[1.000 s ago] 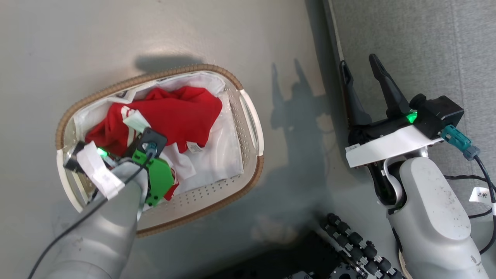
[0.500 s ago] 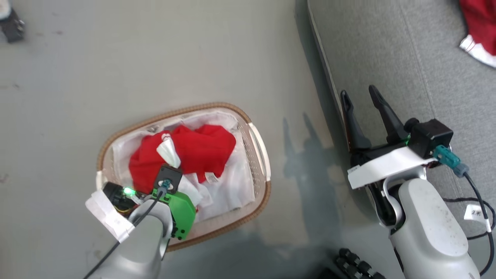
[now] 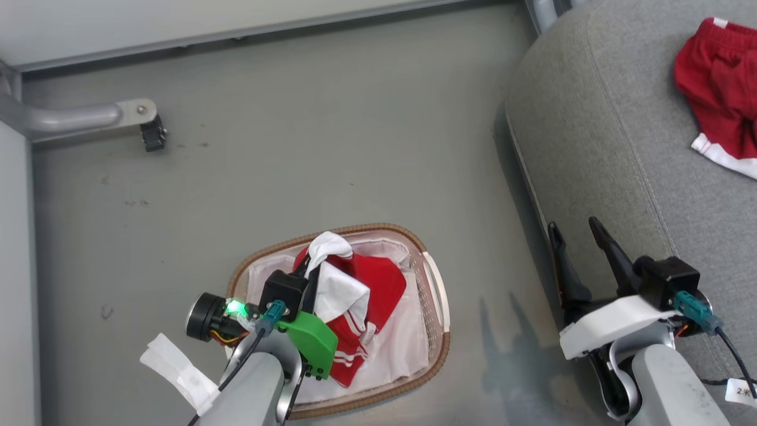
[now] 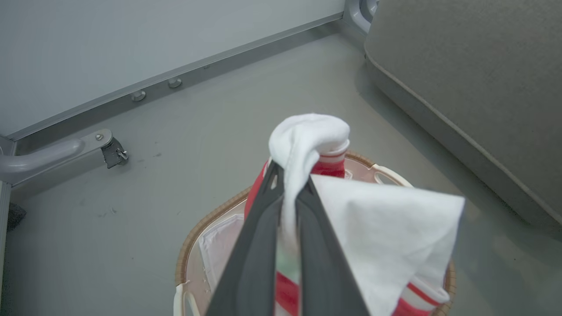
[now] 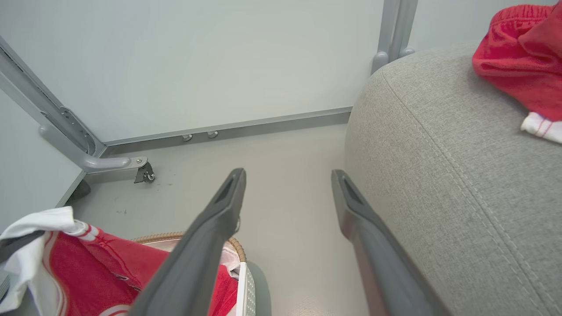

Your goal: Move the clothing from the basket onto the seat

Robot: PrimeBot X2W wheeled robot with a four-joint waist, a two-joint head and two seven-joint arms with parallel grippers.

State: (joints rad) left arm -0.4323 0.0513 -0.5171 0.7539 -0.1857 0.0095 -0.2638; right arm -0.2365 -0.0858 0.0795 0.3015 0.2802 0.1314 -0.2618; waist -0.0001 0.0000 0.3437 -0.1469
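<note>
My left gripper (image 3: pixel 310 270) is shut on the clothing (image 3: pixel 381 283), a red garment with white bands and stripes. It holds a white fold (image 4: pixel 307 136) up above the basket (image 3: pixel 378 227), and the rest hangs down into the liner. The basket, oval with a brown woven rim (image 4: pixel 206 219), stands on the grey floor. To its right lies the seat (image 3: pixel 621 148), a big grey cushion. My right gripper (image 3: pixel 573 226) is open with nothing in it, beside the seat's near edge (image 5: pixel 439 184). Another red garment (image 3: pixel 715 89) lies on the seat at the far right.
A grey metal frame leg with a caster (image 3: pixel 148 127) juts over the floor at the far left, below a pale wall panel with a metal base rail (image 5: pixel 228 129). Open grey floor (image 3: pixel 325 148) lies between the basket, the wall and the seat.
The head camera has pulled back and shifted. My left gripper has lifted the red garment partly out of the basket. The right gripper stays open.
</note>
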